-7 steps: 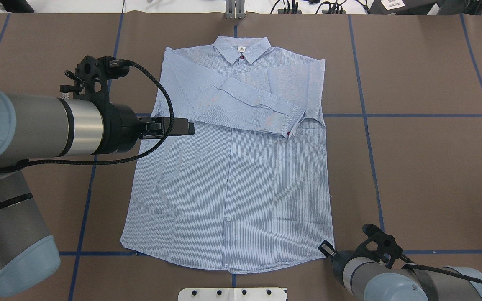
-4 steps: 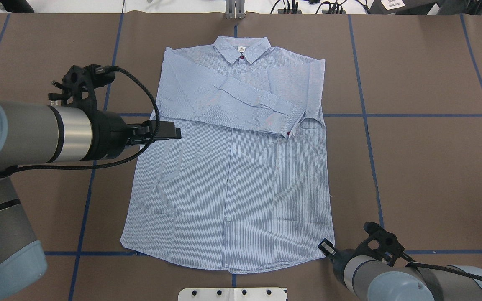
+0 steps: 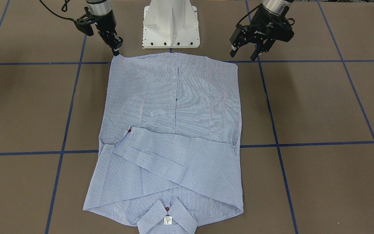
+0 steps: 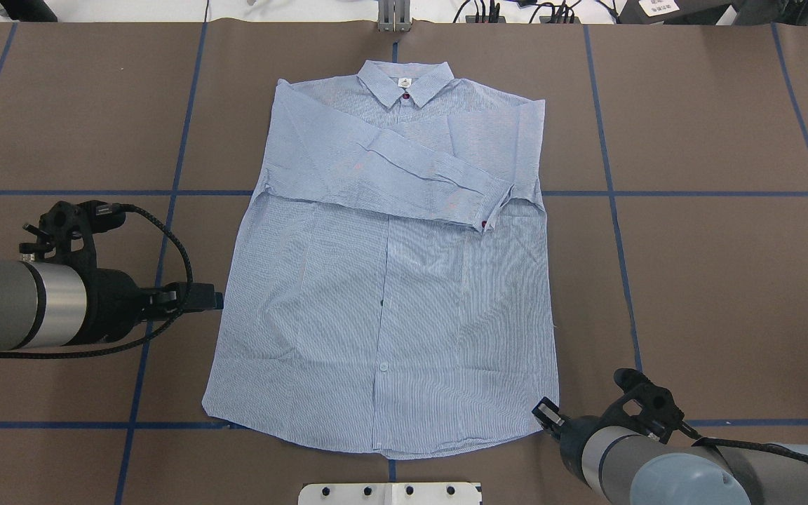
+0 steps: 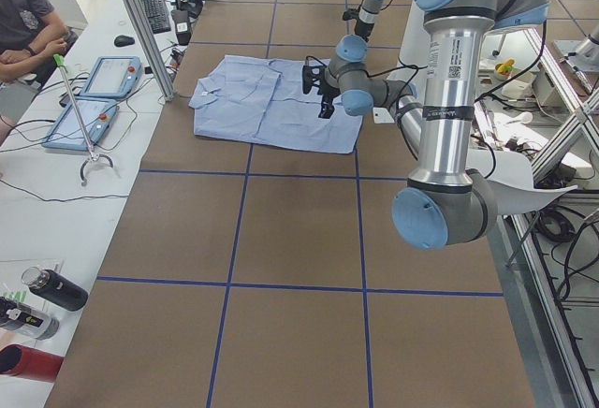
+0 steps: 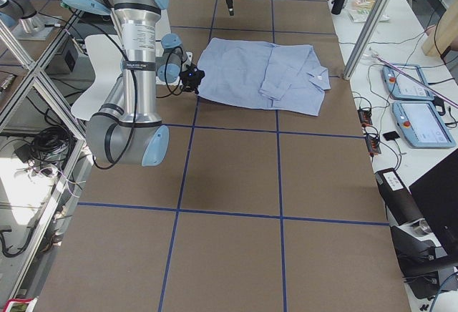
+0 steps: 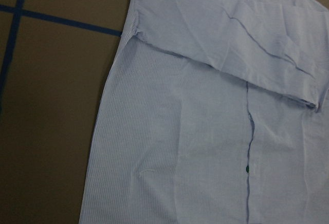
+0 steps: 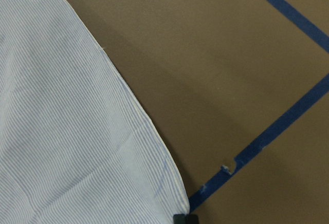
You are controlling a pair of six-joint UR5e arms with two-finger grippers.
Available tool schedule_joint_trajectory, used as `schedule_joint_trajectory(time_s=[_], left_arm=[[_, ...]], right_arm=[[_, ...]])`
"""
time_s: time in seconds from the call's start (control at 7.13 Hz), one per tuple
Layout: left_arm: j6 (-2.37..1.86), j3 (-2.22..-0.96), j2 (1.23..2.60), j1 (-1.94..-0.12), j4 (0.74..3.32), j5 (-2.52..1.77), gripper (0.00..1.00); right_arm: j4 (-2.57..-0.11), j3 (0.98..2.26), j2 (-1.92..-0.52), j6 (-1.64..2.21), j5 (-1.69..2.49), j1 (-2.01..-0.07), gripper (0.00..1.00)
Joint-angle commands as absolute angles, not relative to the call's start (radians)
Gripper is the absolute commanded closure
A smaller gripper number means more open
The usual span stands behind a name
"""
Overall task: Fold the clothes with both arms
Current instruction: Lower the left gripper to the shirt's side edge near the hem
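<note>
The striped light blue shirt (image 4: 390, 315) lies flat and face up on the brown table, collar (image 4: 405, 81) at the far side. Both sleeves are folded across the chest, and a cuff with a red button (image 4: 486, 223) lies on top. My left gripper (image 4: 207, 300) hovers just off the shirt's left edge. In the front view the left gripper (image 3: 243, 56) is open and holds nothing. My right gripper (image 3: 116, 52) is at the hem's right corner (image 8: 177, 203). It looks shut on that corner, with a dark fingertip (image 8: 185, 219) right at it.
The white pedestal base (image 3: 170, 22) stands just behind the hem. Blue tape lines (image 4: 719, 193) divide the table into squares. Bare brown surface lies on both sides of the shirt. Tablets (image 5: 89, 99) and a seated person (image 5: 23, 24) are beyond the table's left end.
My left gripper has drawn back from above the shirt's left sleeve, toward the robot and off the cloth, to its left edge. The right arm has hardly moved.
</note>
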State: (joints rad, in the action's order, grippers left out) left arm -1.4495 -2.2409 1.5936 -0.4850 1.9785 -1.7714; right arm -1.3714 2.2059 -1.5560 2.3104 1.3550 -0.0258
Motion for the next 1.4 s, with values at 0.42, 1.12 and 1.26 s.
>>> schedule_joint_trajectory(time_s=[0.42, 1.12, 1.26], left_arm=[[-1.521, -2.149, 1.575, -0.396, 1.977, -1.726, 0.14], [-1.601, -2.123, 1.600, -0.287, 1.941, -1.704, 0.23], [-1.601, -2.102, 1.611, -0.282, 1.940, -1.698, 0.25]], right_arm=[[-1.370, 2.217, -1.615, 2.298, 1.361, -0.026, 1.00], [-1.370, 2.241, -1.649, 2.296, 1.365, -0.026, 1.00], [-1.370, 2.240, -1.649, 2.296, 1.365, -0.023, 1.00]])
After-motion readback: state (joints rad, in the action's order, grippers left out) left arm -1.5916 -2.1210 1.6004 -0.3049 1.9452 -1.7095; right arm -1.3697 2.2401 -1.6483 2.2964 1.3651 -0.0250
